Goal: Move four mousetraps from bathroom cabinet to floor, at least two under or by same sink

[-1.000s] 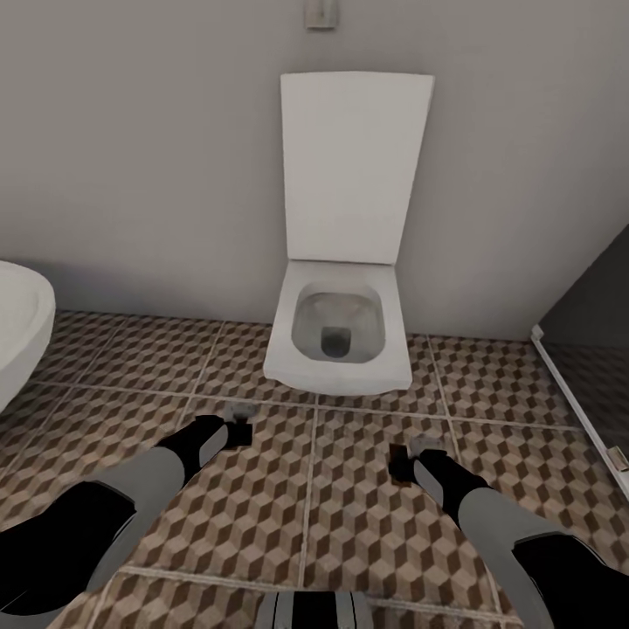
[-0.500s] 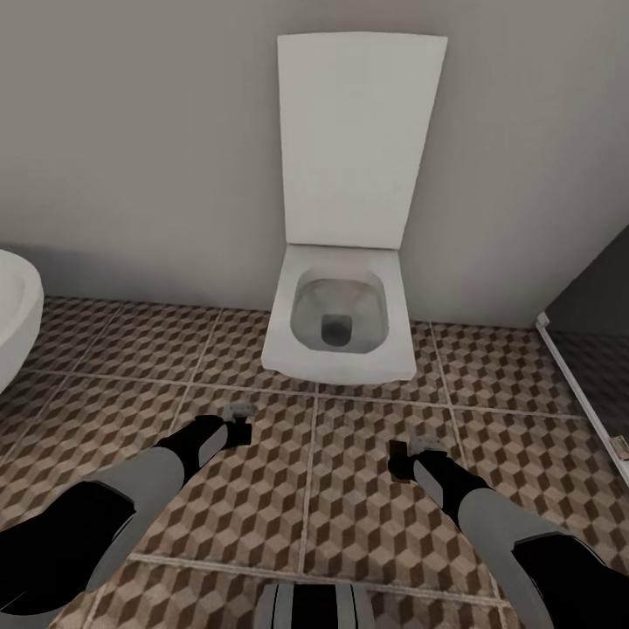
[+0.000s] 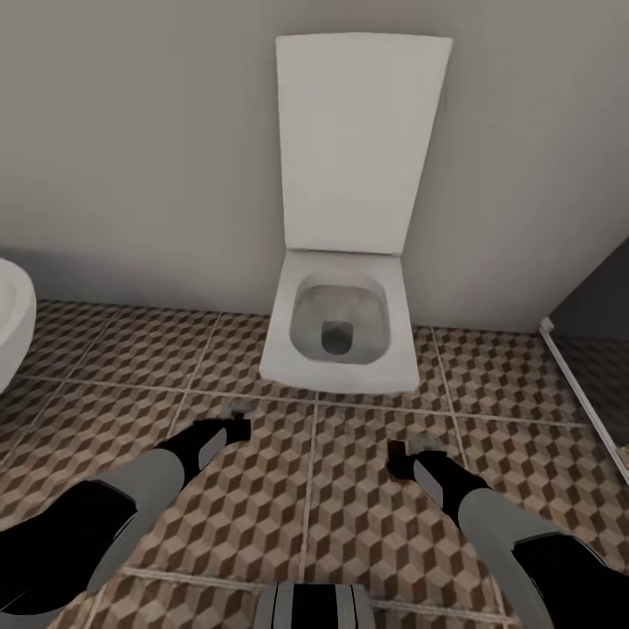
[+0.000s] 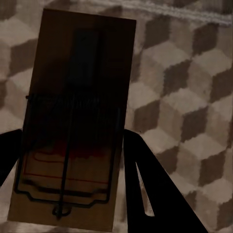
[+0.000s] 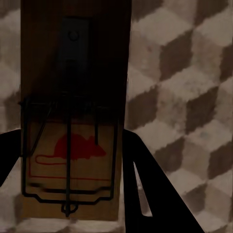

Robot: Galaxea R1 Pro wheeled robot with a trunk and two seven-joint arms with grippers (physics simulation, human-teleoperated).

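Each gripper's fingers are clamped on a mousetrap: left mousetrap point(image 4: 73, 121), right mousetrap point(image 5: 73, 111). Both hang flat over the bathroom floor point(image 3: 314, 489) by the toilet point(image 3: 341, 336), ready for setting down.

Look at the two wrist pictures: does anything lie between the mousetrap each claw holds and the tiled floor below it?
Nothing visible does. The left claw grips one mousetrap and the right claw another mousetrap; past each board only bare bathroom floor shows. The toilet stands further ahead, against the wall.
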